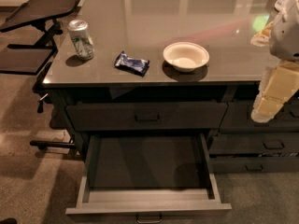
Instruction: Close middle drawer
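The middle drawer (148,207) is a wide dark grey metal drawer, pulled far out toward me at the bottom of the camera view. Its plain grey interior (147,162) holds nothing. Its small pull handle (149,217) sits at the front centre, cut by the lower edge of the view. My gripper (267,104) hangs at the right edge, pale yellow and white, level with the top drawer row. It is well to the right of the open drawer, above it, and touches nothing.
The closed top drawer (147,116) sits right above the open one. More closed drawers (261,144) lie to the right. On the glossy counter (154,13) stand a can (81,38), a blue packet (132,62) and a white bowl (186,56). A black stand (39,10) is on the left.
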### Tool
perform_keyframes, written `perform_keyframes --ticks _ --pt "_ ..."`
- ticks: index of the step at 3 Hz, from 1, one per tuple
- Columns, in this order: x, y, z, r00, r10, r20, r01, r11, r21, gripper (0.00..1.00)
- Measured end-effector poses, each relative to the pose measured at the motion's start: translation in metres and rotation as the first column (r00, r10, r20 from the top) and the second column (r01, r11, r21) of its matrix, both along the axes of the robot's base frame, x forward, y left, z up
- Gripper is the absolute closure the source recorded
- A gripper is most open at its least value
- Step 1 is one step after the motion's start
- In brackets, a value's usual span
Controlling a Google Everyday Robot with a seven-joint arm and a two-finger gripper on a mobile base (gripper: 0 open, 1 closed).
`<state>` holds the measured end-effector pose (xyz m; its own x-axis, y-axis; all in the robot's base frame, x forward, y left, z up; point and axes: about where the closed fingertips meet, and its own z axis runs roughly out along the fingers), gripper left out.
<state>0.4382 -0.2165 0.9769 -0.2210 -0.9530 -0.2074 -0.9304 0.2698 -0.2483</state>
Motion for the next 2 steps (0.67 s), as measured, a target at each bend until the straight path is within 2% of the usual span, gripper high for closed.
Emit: perform_keyframes --ticks 1,2 --pt "0.0 0.0 0.0 1.0 0.0 0.0 0.0 1.0 0.0 0.0" --pt "-0.005 -0.003 -0.027 1.0 0.005 0.004 -0.005 0.999 0.047 0.0"
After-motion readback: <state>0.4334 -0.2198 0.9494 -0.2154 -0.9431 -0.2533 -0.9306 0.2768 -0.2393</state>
